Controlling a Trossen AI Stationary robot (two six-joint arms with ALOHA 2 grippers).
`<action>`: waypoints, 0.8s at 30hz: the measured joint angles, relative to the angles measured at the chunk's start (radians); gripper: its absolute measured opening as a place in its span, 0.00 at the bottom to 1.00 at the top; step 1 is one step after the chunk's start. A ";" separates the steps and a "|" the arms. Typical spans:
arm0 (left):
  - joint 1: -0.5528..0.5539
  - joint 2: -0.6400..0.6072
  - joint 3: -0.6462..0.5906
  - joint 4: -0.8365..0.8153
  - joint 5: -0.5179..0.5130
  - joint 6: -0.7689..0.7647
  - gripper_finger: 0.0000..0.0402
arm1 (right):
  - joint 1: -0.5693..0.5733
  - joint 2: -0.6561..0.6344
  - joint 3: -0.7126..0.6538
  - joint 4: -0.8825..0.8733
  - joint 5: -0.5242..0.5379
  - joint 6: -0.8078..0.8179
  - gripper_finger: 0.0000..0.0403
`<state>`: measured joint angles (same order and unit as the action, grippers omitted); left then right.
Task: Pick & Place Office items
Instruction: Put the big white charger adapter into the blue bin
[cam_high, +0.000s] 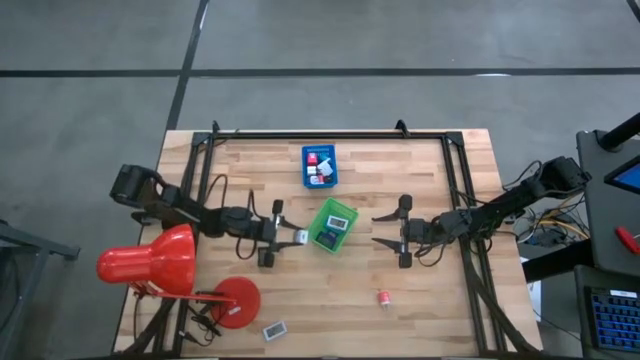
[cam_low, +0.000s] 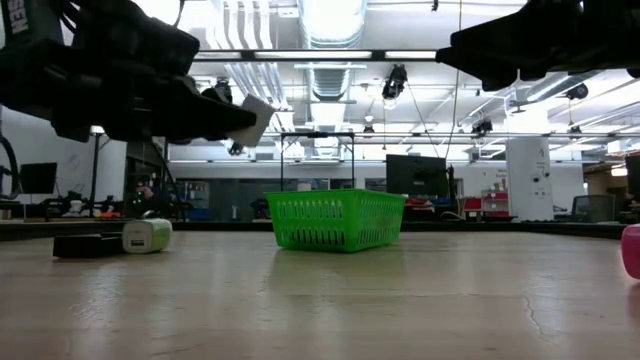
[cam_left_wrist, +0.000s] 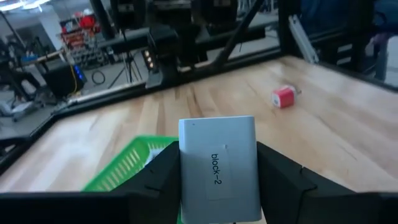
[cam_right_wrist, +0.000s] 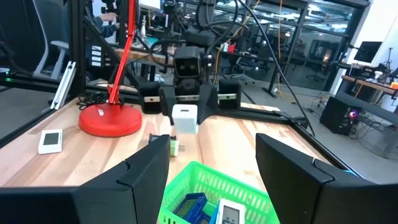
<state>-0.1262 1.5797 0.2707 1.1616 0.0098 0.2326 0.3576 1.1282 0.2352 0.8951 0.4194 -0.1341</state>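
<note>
Left gripper (cam_high: 290, 238) pinches a white block (cam_left_wrist: 217, 165) labelled block-2, held up just beside the green basket (cam_high: 333, 224). Carry step; next it likely needs a short move over the basket, then release. Right gripper (cam_high: 388, 229) waits spread and empty on the basket's far side. Pink piece (cam_high: 384, 298) lies loose on the table (cam_high: 420, 170)

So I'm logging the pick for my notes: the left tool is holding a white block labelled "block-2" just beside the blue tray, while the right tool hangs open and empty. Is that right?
Not quite: the tray is wrong. In the high view the left tool holds the white rectangular block labelled "block-2" beside the green plastic mesh tray, not the blue one. The right tool does hang open and empty.
</note>
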 joint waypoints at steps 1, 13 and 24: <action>0.013 -0.001 0.000 0.009 0.018 0.002 0.39 | 0.000 0.000 0.000 0.000 0.000 0.000 0.57; 0.162 0.000 0.068 0.020 0.127 0.053 0.39 | 0.000 0.000 0.000 0.001 0.000 0.000 0.57; 0.284 0.002 0.138 0.004 0.146 0.064 0.39 | 0.000 0.000 -0.002 0.000 0.000 -0.004 0.57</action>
<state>0.1583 1.5821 0.4082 1.1652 0.1554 0.2964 0.3576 1.1282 0.2333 0.8951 0.4194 -0.1379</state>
